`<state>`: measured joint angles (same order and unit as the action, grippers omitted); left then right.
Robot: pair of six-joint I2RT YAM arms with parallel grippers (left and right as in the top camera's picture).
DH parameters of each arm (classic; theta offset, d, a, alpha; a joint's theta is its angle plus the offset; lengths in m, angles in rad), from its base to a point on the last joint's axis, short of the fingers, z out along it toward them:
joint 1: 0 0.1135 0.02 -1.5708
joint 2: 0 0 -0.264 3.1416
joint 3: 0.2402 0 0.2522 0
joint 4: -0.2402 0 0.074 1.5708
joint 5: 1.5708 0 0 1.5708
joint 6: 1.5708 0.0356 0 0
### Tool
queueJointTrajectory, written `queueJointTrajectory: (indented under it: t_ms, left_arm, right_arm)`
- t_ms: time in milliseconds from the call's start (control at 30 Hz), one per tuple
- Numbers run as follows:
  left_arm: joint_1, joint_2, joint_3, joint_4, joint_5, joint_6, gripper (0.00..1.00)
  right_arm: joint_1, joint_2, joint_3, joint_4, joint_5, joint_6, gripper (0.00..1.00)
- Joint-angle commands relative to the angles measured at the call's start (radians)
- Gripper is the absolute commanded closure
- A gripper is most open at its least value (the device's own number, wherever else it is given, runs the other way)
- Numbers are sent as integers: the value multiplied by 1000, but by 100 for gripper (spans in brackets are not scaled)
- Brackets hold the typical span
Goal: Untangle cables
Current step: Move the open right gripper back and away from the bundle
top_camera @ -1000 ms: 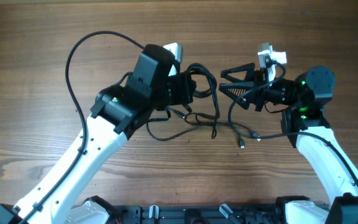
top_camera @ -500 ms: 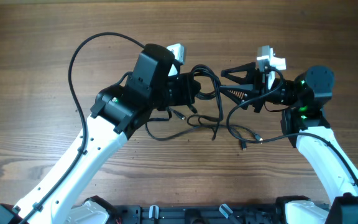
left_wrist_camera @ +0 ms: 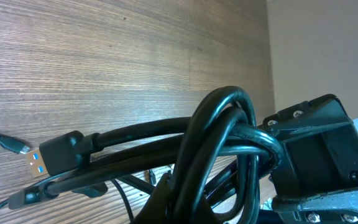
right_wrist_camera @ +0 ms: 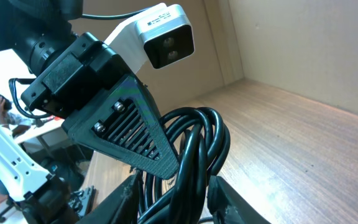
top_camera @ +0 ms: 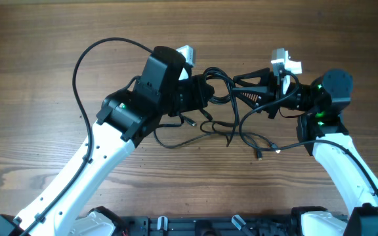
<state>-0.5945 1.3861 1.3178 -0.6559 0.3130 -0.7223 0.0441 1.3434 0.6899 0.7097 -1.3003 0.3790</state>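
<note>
The cables [top_camera: 219, 84] are thin black cords bunched in a looped bundle between my two grippers, held above the table. Loose strands [top_camera: 202, 128] trail onto the wood and end in small metal-tipped plugs [top_camera: 259, 156]. My left gripper [top_camera: 205, 96] is shut on the bundle's left side. The left wrist view shows the loops [left_wrist_camera: 222, 137] close up, with a USB plug [left_wrist_camera: 40, 162]. My right gripper [top_camera: 239, 90] is open, with one finger on each side of the loops. In the right wrist view its fingers [right_wrist_camera: 179, 199] straddle the cords [right_wrist_camera: 194, 149].
The wooden table [top_camera: 38, 59] lies all around. The left arm's thicker black cable [top_camera: 84, 59] arcs over the left side. The left gripper's ribbed finger [right_wrist_camera: 129, 134] and its white camera [right_wrist_camera: 163, 34] sit very close to the right gripper.
My right gripper has closed partway, and its open fingers straddle the looped bundle. The trailing strands and plug ends have shifted slightly. The left gripper has held its place.
</note>
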Motion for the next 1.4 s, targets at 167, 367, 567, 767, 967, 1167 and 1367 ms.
queueJointTrajectory:
  t_ms: [167,367,567,767,967,1167,1367]
  left_arm:
    - [-44,2,5,28,16,-27,96]
    - [-44,2,5,43,4,-27,96]
    - [-43,2,5,43,-16,-27,96]
    - [-43,2,5,38,-146,-53,96]
    - [-43,2,5,5,-311,-101,96]
    - [-42,2,5,-11,-350,-101,96]
    - [-42,2,5,-11,-349,-101,96]
  right_arm:
    - [-2,-4,9,0,3,-12,73]
    - [-2,-4,9,-1,3,-10,96]
    - [-2,-4,9,-12,10,-8,96]
    - [-2,-4,9,-227,231,128,96]
    - [-2,-4,9,-409,412,175,96]
    - [-2,-4,9,-542,628,292,96]
    - [-2,-4,9,-569,650,339,96]
